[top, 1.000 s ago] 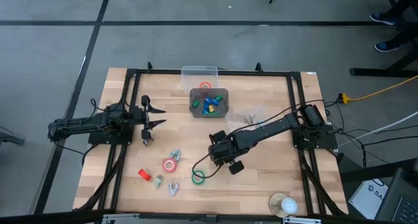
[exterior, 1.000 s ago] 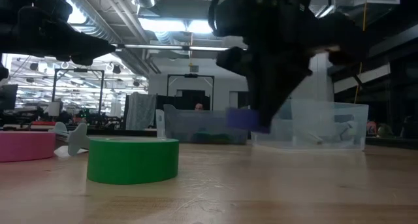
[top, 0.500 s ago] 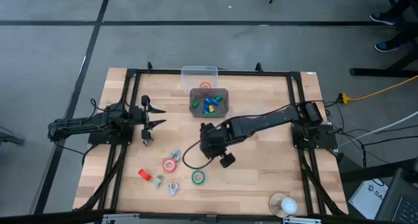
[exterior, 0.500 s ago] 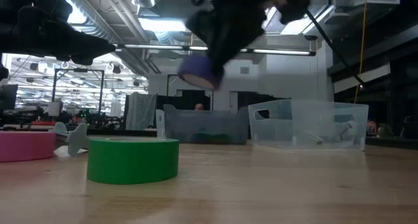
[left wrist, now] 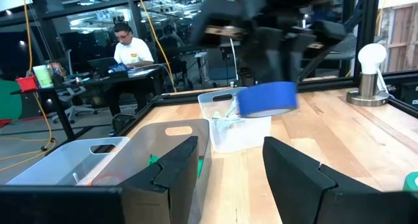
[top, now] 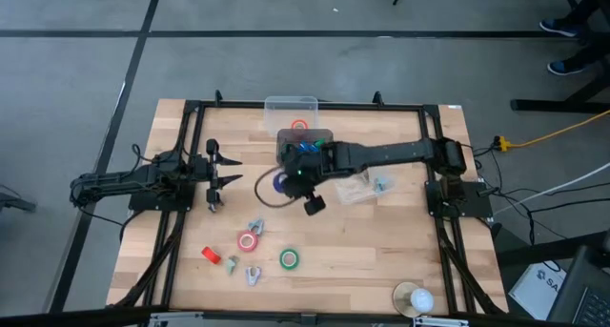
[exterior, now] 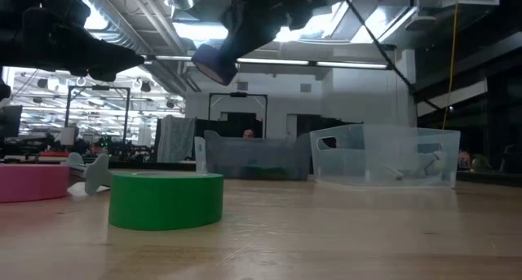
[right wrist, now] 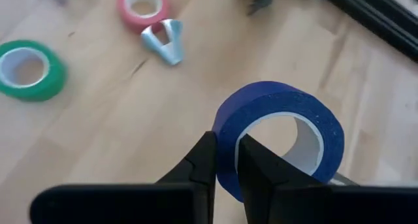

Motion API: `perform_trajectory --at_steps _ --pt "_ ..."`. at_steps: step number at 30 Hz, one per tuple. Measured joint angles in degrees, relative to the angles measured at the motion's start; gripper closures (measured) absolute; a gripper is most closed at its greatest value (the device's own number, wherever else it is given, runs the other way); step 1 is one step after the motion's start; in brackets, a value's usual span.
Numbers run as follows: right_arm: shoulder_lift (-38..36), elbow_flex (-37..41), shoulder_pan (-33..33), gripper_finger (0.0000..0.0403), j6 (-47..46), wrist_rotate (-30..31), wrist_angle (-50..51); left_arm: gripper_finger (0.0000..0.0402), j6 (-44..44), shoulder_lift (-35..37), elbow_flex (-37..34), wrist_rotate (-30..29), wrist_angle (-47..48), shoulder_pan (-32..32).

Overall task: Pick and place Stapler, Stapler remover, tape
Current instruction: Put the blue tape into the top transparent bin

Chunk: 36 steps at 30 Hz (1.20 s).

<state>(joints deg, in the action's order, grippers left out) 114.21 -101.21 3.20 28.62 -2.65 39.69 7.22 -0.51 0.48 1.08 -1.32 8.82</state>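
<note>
Right gripper (right wrist: 222, 160) pinching the blue tape roll's (right wrist: 281, 136) wall, carried in the air; grey bin (top: 305, 152) sits just beyond the claw, left arm well off, fingers apart.

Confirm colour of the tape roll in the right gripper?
Blue, with a pale inner core. The tape roll pinched in the right gripper shows best in the right wrist view.

You're looking at two matte black jointed arms, each ending in a hand of two dark wedge-shaped fingers (left wrist: 297, 178) (a thin black cable loops off the right arm (top: 381, 157)).
</note>
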Motion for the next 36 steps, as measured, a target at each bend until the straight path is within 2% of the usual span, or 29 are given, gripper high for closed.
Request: perform_trajectory --at_steps 5,13,28,36 --pt "0.0 0.0 -4.06 0.0357 -0.43 -3.14 -3.83 0.0233 0.01 0.0 -0.01 0.0 0.0 0.01" --pt "0.0 0.02 -9.98 0.0357 -4.14 -3.16 -9.58 0.0233 0.0 0.0 0.01 0.0 0.0 0.0" --pt "0.0 0.02 -19.4 0.0357 -6.76 -3.13 -10.36 0.0233 0.0 0.0 0.01 0.0 0.0 0.01" --pt "0.06 2.85 -23.91 0.0356 -7.02 -3.16 -13.04 0.0233 0.0 0.0 0.0 0.0 0.0 0.0"
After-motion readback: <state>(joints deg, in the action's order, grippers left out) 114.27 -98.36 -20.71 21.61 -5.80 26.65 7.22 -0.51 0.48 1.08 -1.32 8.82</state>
